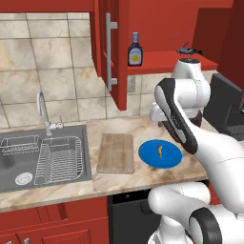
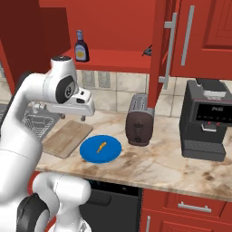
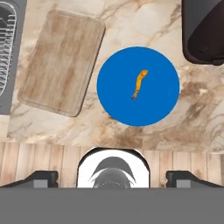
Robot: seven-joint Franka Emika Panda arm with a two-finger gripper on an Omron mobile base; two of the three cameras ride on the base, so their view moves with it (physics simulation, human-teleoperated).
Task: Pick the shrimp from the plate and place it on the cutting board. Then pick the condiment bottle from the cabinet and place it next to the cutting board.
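A small orange shrimp [image 3: 139, 83] lies in the middle of the blue plate [image 3: 118, 98] on the marble counter. Left of the plate rests the wooden cutting board [image 3: 61, 68], bare. My gripper [image 3: 112, 178] hangs well above the counter over the plate's near edge, fingers spread wide, open and holding nothing. From the base, the shrimp [image 1: 160, 152] [image 2: 101, 147], plate [image 1: 148, 157] [image 2: 112, 152] and board [image 1: 116, 152] [image 2: 68, 138] sit below the hand [image 2: 76, 116]. The condiment bottle [image 1: 135, 50] [image 2: 81, 46] stands upright on the shelf of the open red cabinet [image 1: 119, 47] [image 2: 118, 60].
A dark toaster [image 2: 139, 126] [image 3: 203, 30] stands just right of the plate, with a black coffee machine [image 2: 206, 120] further right. A steel sink [image 1: 86, 157] with a dish rack [image 1: 59, 159] and a faucet [image 1: 44, 112] lies left of the board. The cabinet's open doors [image 2: 165, 45] jut out overhead.
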